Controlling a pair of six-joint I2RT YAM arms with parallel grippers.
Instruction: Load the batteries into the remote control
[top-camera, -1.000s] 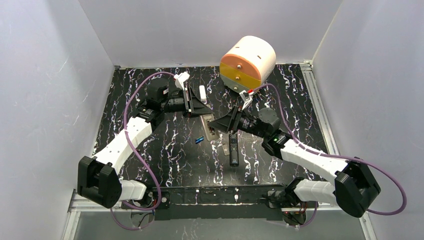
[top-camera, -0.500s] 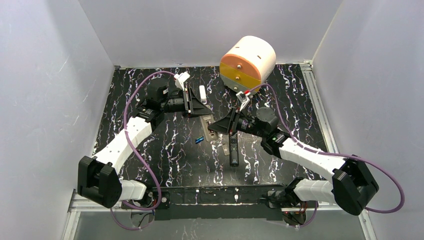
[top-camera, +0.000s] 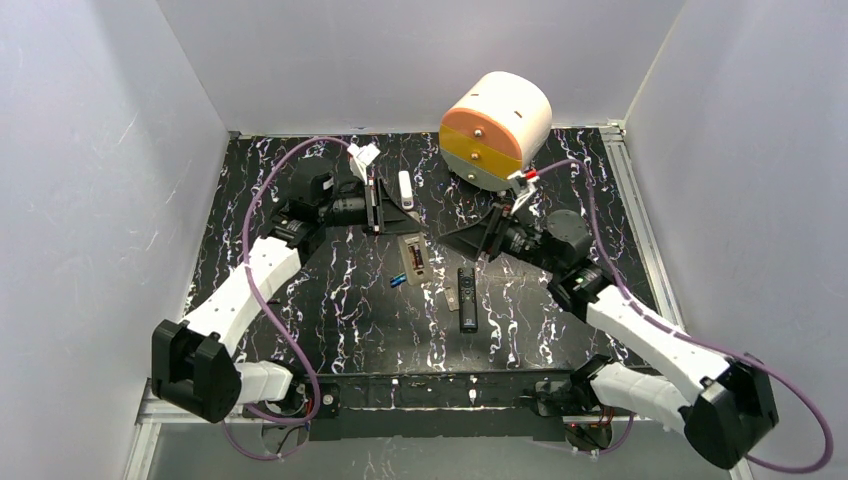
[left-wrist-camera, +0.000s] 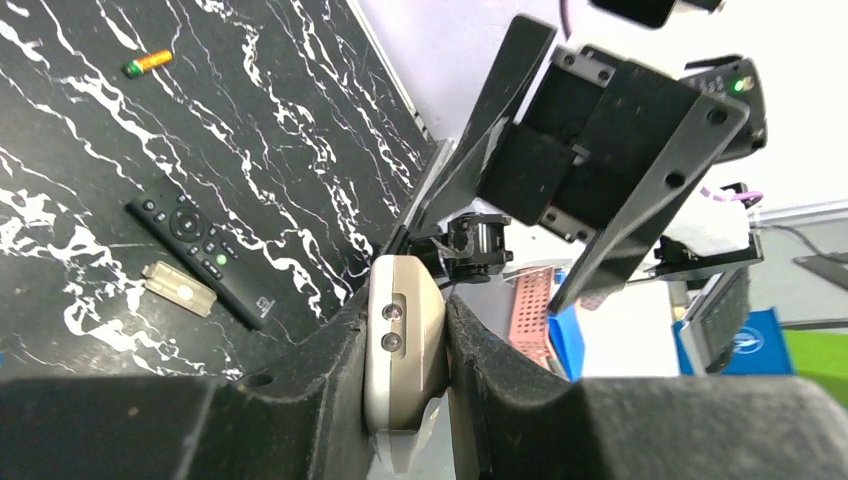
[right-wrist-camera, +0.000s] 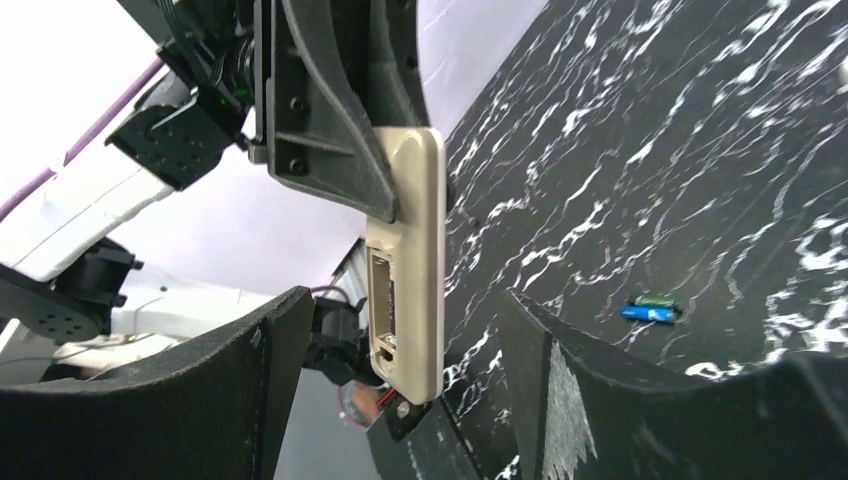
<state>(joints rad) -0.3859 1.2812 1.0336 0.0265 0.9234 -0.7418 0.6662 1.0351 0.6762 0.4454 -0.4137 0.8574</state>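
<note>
Left gripper (left-wrist-camera: 410, 310) clamped the white, rounded plastic remote control (right-wrist-camera: 405, 260) aloft, its battery compartment (right-wrist-camera: 385, 300) open; right gripper (right-wrist-camera: 405, 300) gaped empty. The shiny blue battery (right-wrist-camera: 648, 311) lay on the black marbled table (right-wrist-camera: 700, 150), where a careless pinch could roll it away.

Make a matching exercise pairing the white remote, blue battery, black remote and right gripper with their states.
Things: 1 white remote; 2 blue battery; 3 black remote; 4 right gripper.
States: A open, gripping nothing; B on the table beside a tan plate; C clamped in the left gripper; D lying loose, not yet loaded.
Pairs: 1C, 2D, 3B, 4A.
</note>
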